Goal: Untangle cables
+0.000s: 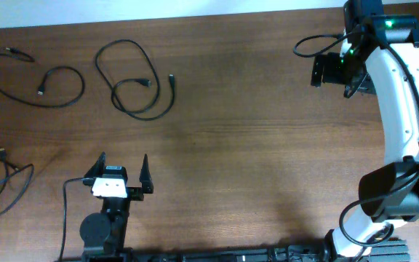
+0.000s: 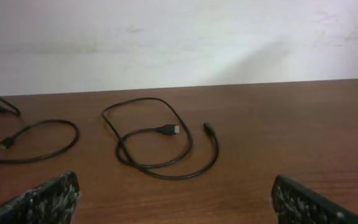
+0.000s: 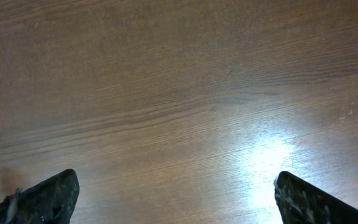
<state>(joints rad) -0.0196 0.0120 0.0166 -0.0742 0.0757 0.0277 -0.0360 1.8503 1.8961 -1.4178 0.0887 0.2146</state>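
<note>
Three thin black cables lie apart on the left half of the wooden table. One looped cable (image 1: 145, 116) lies beyond my left gripper (image 1: 123, 161) and shows in the left wrist view (image 2: 168, 129) with both plug ends free. A second cable (image 1: 83, 86) lies at the far left and also shows in the left wrist view (image 2: 76, 134). A third cable (image 1: 20, 191) lies at the left edge. My left gripper (image 2: 174, 196) is open and empty, short of the looped cable. My right gripper (image 1: 326, 70) is at the far right back; its jaws (image 3: 176, 193) are open over bare wood.
The brown wooden table (image 1: 253, 145) fills the view. A white wall (image 2: 179, 43) rises behind its far edge. Thicker black arm wiring (image 1: 311, 44) hangs by the right arm and by the left arm base (image 1: 65, 211).
</note>
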